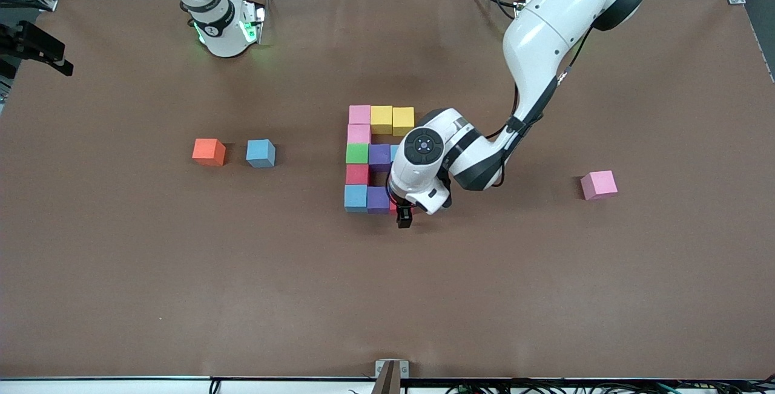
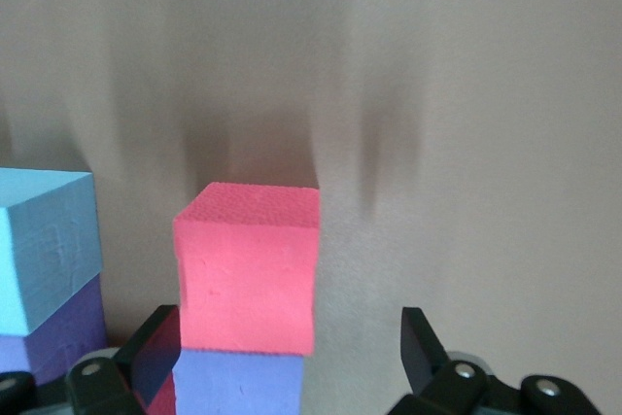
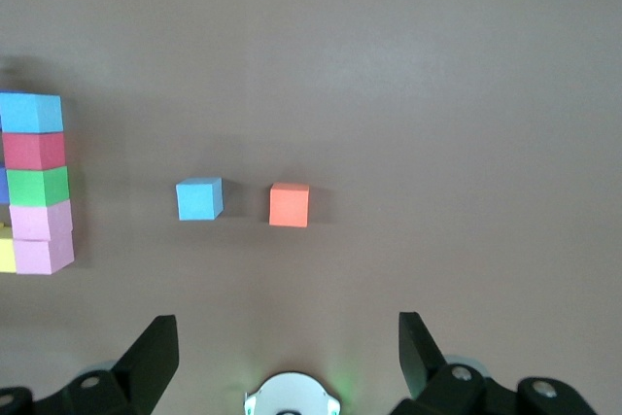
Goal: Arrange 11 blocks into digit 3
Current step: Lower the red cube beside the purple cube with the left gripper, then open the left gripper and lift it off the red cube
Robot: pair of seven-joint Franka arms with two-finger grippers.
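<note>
The blocks [image 1: 369, 158] are gathered near the middle of the worktop [image 1: 121, 273], well apart from every edge. A column of pink, pink, green, red and light blue is seen on the side toward the right arm's end, with two yellow cubes [image 1: 392, 120] joined at its farthest row, a purple cube [image 1: 379, 154] at the middle row and another purple one [image 1: 378, 198] at the nearest row. The end of the nearest row is covered in the front view by the left gripper [image 1: 404, 217], which is held low there.

In the left wrist view a red cube [image 2: 250, 267] is shown on the brown cloth between the left gripper's spread fingers [image 2: 420, 342], untouched by them, with a purple face just beside it.

Wide bare cloth is left toward the front edge and both ends. A spare light blue cube [image 1: 261, 153] and an orange cube [image 1: 209, 152] lie toward the right arm's end, and a loose pink cube [image 1: 599, 185] toward the left arm's end.

The right gripper [image 3: 287, 352] is held spread and waiting, high by its base at the farthest edge; it is shown in its own wrist view and at the left edge of the front view.
</note>
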